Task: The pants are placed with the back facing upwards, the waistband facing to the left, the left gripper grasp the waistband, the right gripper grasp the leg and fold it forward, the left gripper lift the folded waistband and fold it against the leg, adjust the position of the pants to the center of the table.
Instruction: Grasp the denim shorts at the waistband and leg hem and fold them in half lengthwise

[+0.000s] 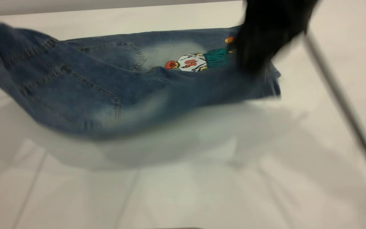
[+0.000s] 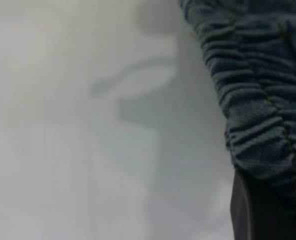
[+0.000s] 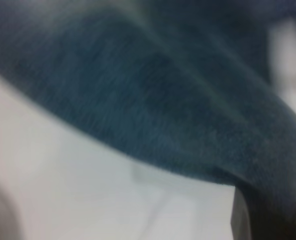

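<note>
1. Bare table (image 1: 183,197) lies nearest the camera, under the hanging cloth, and is the largest thing in view. It gives room to lay the fold down flat.
2. Next in size, the pants (image 1: 106,95) hang in a sagging sheet between the two grippers, lifted on the near side, while the far half with the print (image 1: 195,62) lies flat on the table beyond.
3. The plain leg (image 1: 202,89) is raised at the right gripper (image 1: 256,60), which sits over its hem end. That gripper looks clamped on the denim, since in the right wrist view the cloth drapes straight from a finger (image 3: 253,220). It should carry the hem forward level, so the plain leg lands squarely on the printed one.
4. The waistband (image 2: 258,100) hangs bunched right against the left gripper (image 2: 260,210), which appears closed on it. In the exterior view this gripper just shows as a dark tip at the raised corner, at the left edge.
5. To do the fold well, both grippers should move forward together at one height, keeping the cloth between them taut enough to shed the sag. Uneven travel would skew the crease. Release is best held until the edges line up.
</note>
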### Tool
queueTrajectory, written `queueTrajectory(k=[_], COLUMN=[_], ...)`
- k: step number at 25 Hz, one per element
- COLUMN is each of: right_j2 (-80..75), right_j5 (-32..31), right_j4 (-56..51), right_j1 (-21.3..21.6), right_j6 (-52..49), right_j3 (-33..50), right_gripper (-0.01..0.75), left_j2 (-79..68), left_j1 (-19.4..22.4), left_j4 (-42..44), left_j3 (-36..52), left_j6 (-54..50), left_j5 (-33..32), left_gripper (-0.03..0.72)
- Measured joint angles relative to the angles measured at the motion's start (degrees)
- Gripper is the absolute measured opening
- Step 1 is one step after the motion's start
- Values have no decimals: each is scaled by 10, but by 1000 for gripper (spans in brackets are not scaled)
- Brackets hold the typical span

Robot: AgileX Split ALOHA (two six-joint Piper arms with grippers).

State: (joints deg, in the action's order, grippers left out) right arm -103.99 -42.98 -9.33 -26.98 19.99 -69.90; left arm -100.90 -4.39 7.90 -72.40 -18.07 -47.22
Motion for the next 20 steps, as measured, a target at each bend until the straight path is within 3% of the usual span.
queueTrajectory(k=[6,10,20], right_j2=[-18,-52,-142], right_j5=[-92,-134,-231], right_j4=[-11,-50,-89], right_j1=[108,150,178], right_j6=[1,2,-35], right_j3=[-135,-195,-267], right_gripper=[37,37,37], left_j2=[-18,-52,-137], left_j1=[35,51,62], left_j4=[-71,-130,-219], left_j3=[-27,-31,-125], left_j6=[-13,-19,-44], left_j5=[-9,-28,-69], left_gripper=[86,86,86])
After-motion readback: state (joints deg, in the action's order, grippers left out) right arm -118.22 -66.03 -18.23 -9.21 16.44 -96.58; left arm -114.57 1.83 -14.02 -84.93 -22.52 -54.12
